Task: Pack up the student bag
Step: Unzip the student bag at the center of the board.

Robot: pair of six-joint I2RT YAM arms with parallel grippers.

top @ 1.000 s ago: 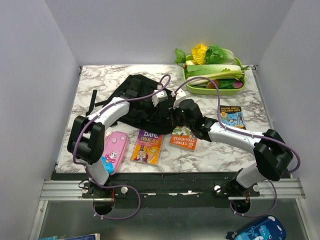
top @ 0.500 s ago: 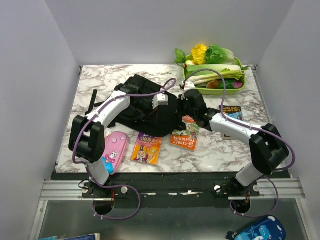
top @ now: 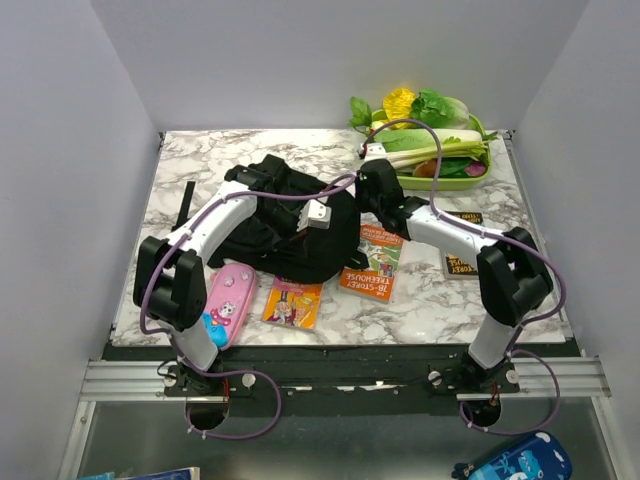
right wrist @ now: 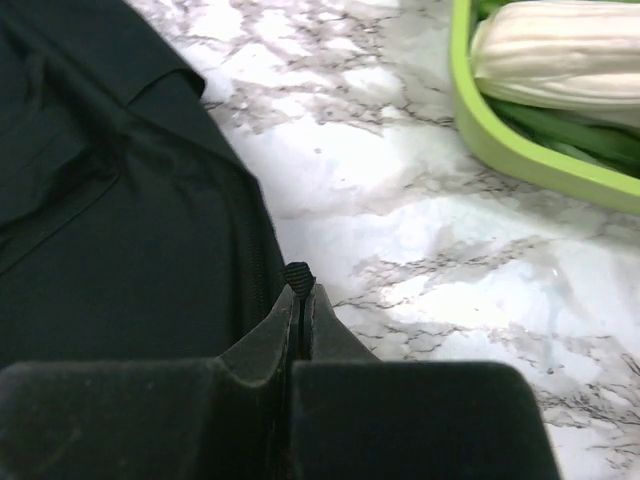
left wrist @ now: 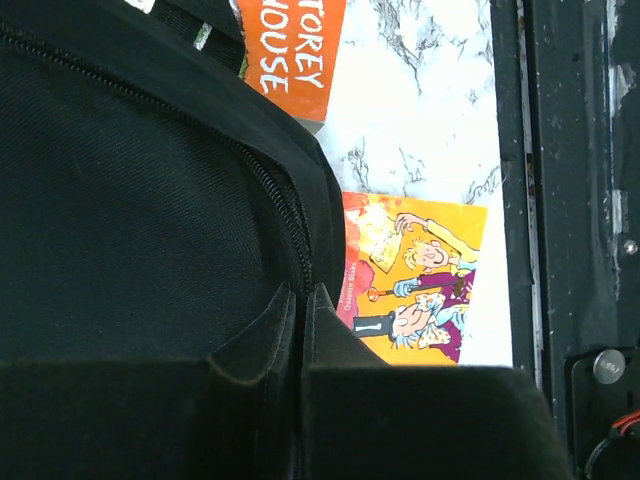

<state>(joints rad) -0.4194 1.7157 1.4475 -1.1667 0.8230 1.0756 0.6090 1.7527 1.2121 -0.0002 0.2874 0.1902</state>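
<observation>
**Two claws clamp black bag on marble table**

The left claw, its jaws all but closed, pinches the fabric of the bag just beside the zip. A yellow book lies close by the fingertips, its edge meeting the bag, and an orange book lies farther off. The right claw, jaws pressed together, grips a small black loop at the bag's rim, with bare table beside it and a green tray beyond. Seen from above, the bag lies between the two claws.
</observation>
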